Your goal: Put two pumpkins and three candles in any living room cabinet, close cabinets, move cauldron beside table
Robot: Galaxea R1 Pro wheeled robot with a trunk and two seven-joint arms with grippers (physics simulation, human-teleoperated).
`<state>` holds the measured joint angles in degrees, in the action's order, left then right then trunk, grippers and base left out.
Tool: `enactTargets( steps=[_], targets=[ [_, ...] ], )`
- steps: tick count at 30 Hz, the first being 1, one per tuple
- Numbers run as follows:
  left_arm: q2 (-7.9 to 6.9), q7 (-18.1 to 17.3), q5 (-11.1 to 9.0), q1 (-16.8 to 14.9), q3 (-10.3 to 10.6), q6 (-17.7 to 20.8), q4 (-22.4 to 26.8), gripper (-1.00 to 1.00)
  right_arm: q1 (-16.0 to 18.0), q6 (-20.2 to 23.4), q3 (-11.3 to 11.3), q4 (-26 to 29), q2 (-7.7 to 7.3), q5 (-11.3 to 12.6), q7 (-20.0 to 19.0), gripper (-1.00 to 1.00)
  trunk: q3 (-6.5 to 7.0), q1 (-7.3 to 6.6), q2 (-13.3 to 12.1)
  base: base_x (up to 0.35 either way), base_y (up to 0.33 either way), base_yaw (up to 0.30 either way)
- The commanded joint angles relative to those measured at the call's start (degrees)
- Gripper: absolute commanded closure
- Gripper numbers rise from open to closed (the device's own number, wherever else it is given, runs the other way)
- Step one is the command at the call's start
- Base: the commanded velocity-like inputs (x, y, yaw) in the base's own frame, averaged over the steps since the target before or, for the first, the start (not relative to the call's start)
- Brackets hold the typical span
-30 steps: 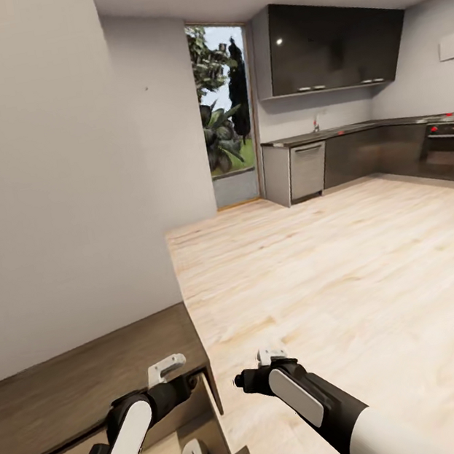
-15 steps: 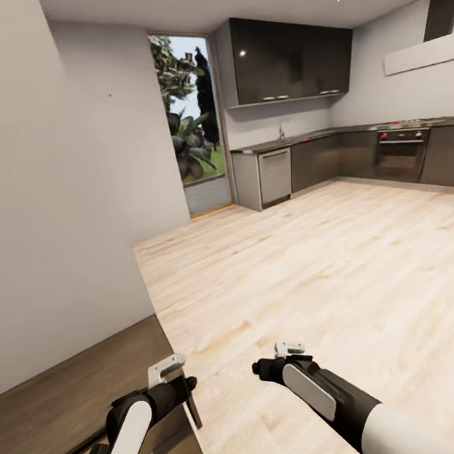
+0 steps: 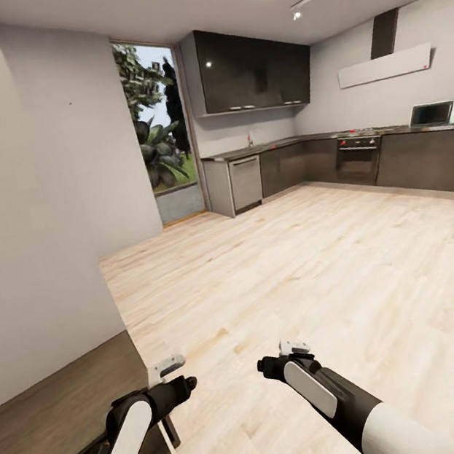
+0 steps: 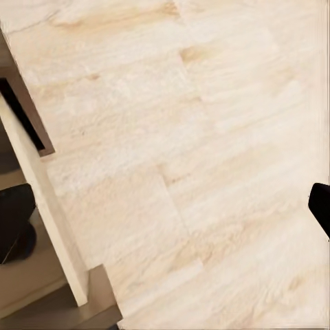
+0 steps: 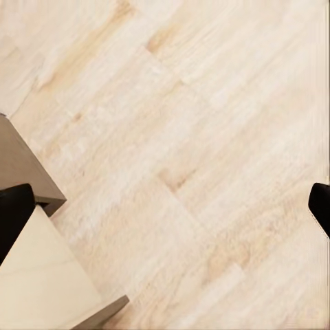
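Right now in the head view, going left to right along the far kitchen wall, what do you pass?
Tall window with plants → dishwasher front → oven → microwave. The dark upper cabinets and the range hood hang above this run.

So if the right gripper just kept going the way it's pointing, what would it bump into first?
Most likely the wood floor: the right gripper is aimed down at bare planks. The cabinet sits off to one side of that line, though depth is hard to judge.
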<state>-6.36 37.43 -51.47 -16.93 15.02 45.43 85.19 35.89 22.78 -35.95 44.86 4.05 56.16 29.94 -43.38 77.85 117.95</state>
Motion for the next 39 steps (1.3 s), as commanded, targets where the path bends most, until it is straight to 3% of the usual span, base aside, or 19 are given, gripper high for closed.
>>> enactTargets(
  steps=[1, 17, 28, 34, 39],
  targets=[
    [-0.09, 0.6, -0.6, 0.0, 0.1, 0.0, 0.1, -1.0, 0.1, 0.1, -0.2, 0.1, -0.01, 0.4, 0.4, -1.0, -0.01, -0.01, 0.0, 0.0, 0.0, -0.267],
    [-0.21, 0.5, -0.5, 0.0, 0.2, -0.1, 0.1, -1.0, 0.1, 0.2, -0.2, 0.1, -0.14, 0.4, 0.3, -1.0, 0.78, -0.01, 0.0, -0.007, -0.027, -0.266],
    [-0.4, 0.4, -0.6, 0.0, 0.1, 0.0, 0.1, -1.0, 0.1, 0.2, -0.2, -0.2, -0.23, 0.3, 0.3, -1.0, 1.32, -0.01, 0.0, -0.166, -0.126, -0.266],
    [-0.67, 0.1, -0.6, 0.1, -0.4, 0.0, 0.3, -1.0, 0.1, -0.4, 0.0, -2.7, -2.77, 0.4, 0.4, -1.0, 1.62, -0.01, 0.0, -0.019, -0.004, -0.266],
    [-0.67, 0.2, -0.6, 0.1, -0.5, 0.0, 0.3, -1.0, 0.1, -1.2, 2.8, -3.8, -4.06, 0.4, 0.3, -1.0, 1.86, -0.01, 0.0, -0.001, 0.0, -0.265]
  ],
)
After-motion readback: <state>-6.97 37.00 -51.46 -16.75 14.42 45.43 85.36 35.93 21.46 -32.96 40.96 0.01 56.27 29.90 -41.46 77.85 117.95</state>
